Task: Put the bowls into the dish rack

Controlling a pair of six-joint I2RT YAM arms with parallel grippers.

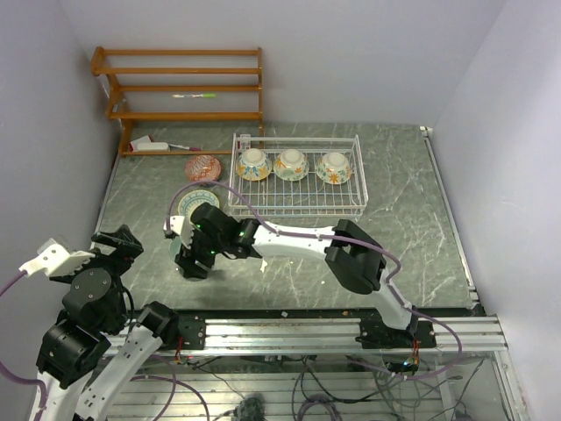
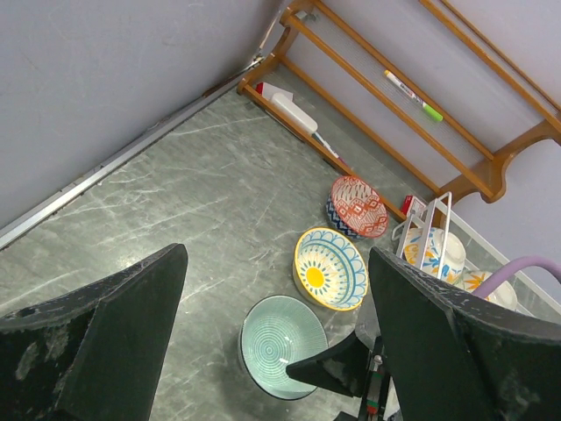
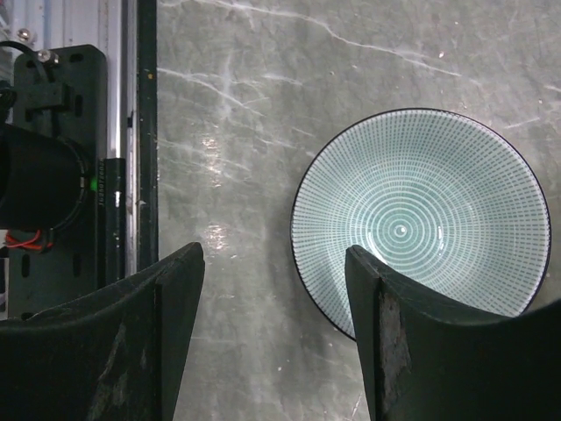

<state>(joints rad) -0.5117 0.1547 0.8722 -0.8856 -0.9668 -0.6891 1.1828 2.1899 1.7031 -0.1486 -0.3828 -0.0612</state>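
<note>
teal bowl (image 3: 421, 219) sits on the table (image 1: 412, 246), left of the dish rack (image 1: 296, 213) and closer to the arms. right gripper (image 3: 272, 263) hangs over its rim, fingers wide. put one finger inside the rim, one outside, then pinch softly. left gripper (image 2: 279, 254) is wide too.

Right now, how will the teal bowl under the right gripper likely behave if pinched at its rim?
The teal bowl looks rigid and glazed, so the right gripper could slip on its thin rim. It sits upright on the smooth table, so a push would likely slide it rather than tip it. Probably chips if dropped.
</note>
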